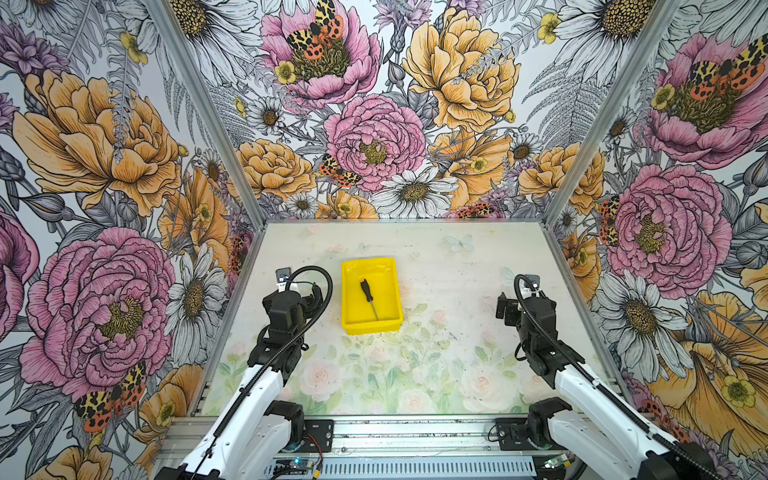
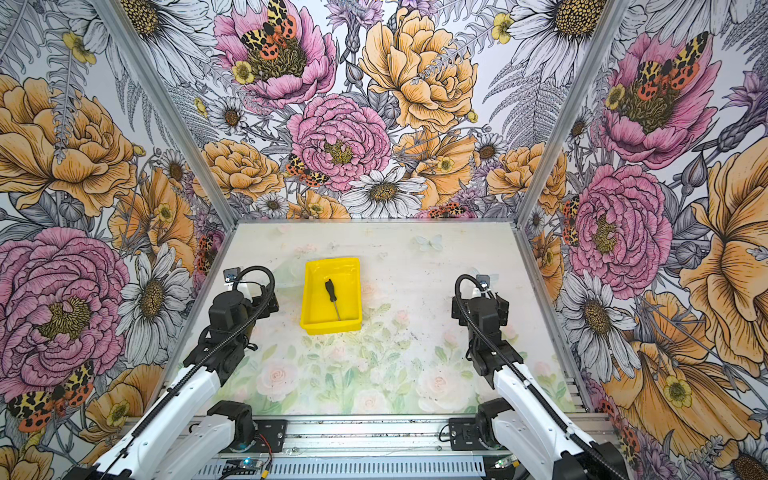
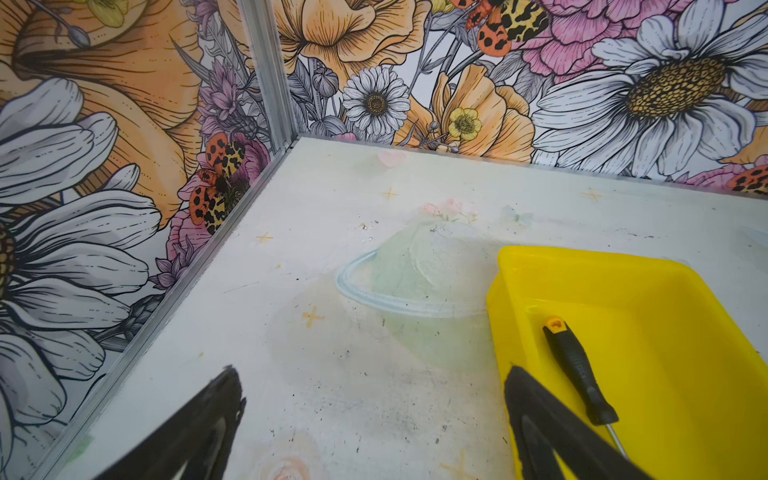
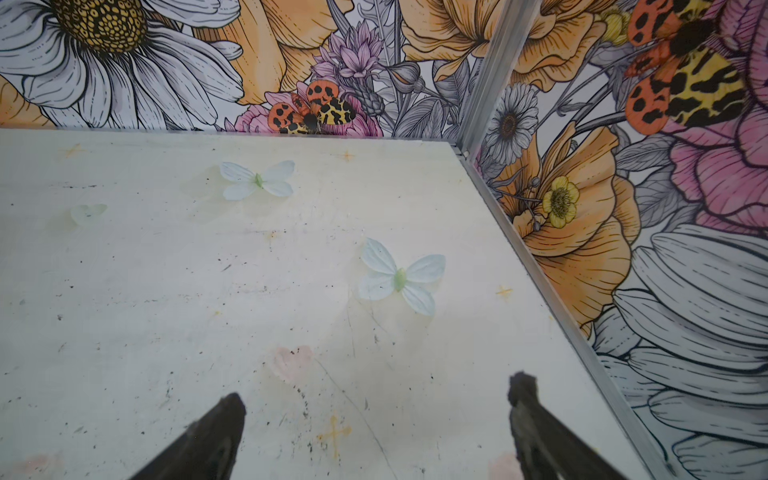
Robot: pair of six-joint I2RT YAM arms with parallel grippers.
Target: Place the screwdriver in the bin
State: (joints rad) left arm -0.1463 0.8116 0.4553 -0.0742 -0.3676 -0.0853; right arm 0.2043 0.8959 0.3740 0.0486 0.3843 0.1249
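Your screwdriver (image 1: 369, 297) already lies flat inside the yellow bin (image 1: 348, 299) and both end effectors, left (image 3: 374, 419) and right (image 4: 378, 428), sit wide and empty, so I'd only worry about the left one clipping the bin's rim beside it.

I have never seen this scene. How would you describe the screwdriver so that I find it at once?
Look at the pale table with faded flower print, between the two robot arms. Left of its middle stands a bright yellow bin. The screwdriver lies inside it, the only thing there: a slim black handle with an orange-yellow cap, and a thin silver shaft.
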